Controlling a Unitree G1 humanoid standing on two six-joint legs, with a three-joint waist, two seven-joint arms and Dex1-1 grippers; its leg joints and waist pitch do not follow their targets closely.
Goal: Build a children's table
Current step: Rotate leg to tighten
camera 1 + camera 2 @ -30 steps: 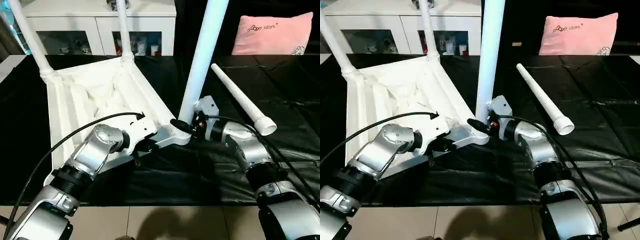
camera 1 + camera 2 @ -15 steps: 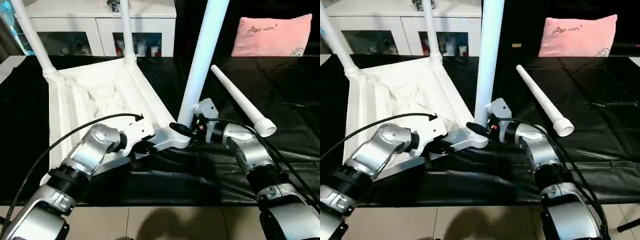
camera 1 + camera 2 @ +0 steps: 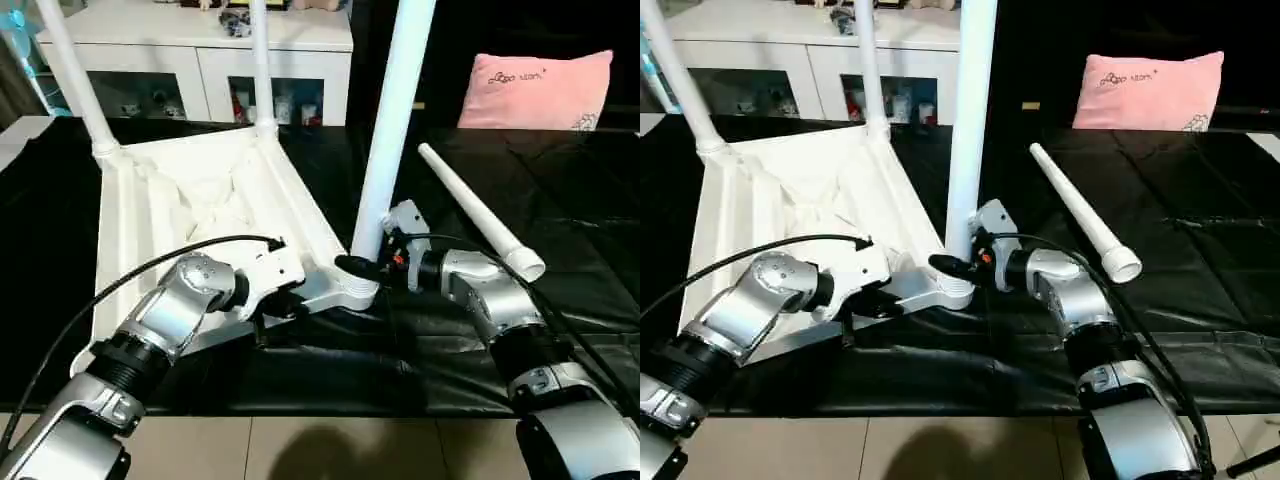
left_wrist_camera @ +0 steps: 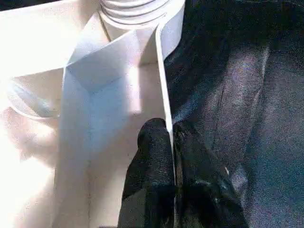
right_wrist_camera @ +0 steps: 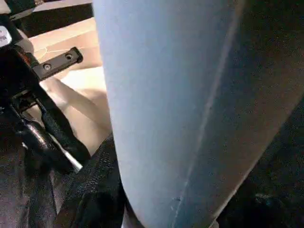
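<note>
The white tabletop [image 3: 200, 200] lies upside down on the black cloth, ribbed underside up. Two slim legs [image 3: 75, 80] [image 3: 260, 60] stand in its far corner sockets. A third leg [image 3: 392, 120] rises from the near right corner socket [image 3: 355, 293]. My right gripper [image 3: 358, 268] is shut on this leg's base; in the right wrist view the leg [image 5: 190, 95] is close up, with a black finger [image 5: 95, 190] beside it. My left gripper [image 4: 170, 130] is shut on the tabletop's thin near rim [image 4: 164, 85], left of that socket. The fourth leg [image 3: 475, 215] lies loose at the right.
Black cloth [image 3: 570, 180] covers the work surface, and tiled floor [image 3: 300, 450] shows below its front edge. A white glass-door cabinet [image 3: 200, 45] stands behind the tabletop. A pink pillow [image 3: 535, 88] sits at the back right.
The whole picture has shifted a little, so the camera has moved. Both grippers keep their holds, and the tabletop and near leg have barely moved.
</note>
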